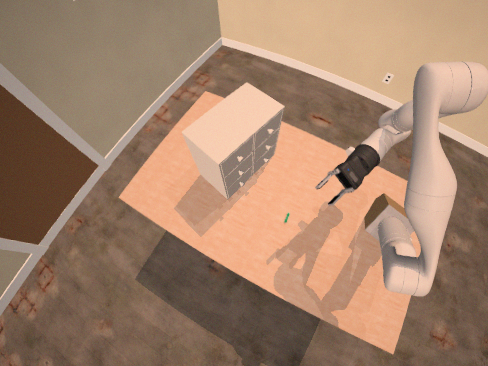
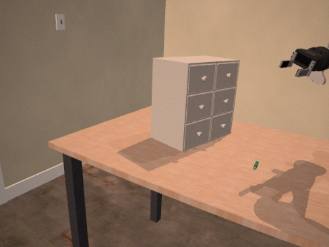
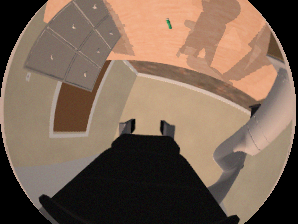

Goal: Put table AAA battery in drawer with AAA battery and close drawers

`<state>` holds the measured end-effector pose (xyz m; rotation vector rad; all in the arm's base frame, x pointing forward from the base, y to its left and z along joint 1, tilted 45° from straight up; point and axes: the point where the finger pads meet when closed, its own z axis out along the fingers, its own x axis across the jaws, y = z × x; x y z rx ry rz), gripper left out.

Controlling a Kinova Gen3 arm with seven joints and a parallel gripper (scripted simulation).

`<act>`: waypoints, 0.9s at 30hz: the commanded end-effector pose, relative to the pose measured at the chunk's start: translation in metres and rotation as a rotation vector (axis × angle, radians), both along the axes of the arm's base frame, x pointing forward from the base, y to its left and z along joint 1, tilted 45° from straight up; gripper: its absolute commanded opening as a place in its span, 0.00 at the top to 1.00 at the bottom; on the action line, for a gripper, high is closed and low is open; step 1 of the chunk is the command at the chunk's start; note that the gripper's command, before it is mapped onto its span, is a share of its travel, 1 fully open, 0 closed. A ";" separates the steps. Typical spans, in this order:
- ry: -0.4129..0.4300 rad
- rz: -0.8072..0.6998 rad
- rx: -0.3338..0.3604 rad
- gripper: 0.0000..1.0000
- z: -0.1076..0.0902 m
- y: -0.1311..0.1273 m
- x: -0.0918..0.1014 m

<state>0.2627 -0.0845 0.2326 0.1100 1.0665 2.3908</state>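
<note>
The green battery [image 1: 286, 218] [image 2: 256, 165] [image 3: 169, 23] lies on the table [image 1: 250, 225] [image 2: 118, 135] [image 3: 145, 42], in front of the chest [image 1: 232, 122] [image 2: 168, 101] [image 3: 62, 50] and apart from it; all six drawers look shut, so which one has the like battery cannot be told, and probably they must be opened to look; the gripper [image 1: 325, 195] [image 2: 293, 68] [image 3: 147, 124] is wide open with nothing between its fingers; the arm [image 1: 430, 170] [image 3: 260, 132] holds it above the table, reaching toward the chest side, perhaps ready for a handle.
</note>
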 end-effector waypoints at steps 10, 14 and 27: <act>-0.001 -0.001 -0.001 0.00 0.000 0.000 0.000; -0.001 -0.001 -0.001 0.00 0.000 0.000 0.000; 0.032 0.069 -0.137 0.00 -0.008 0.008 -0.001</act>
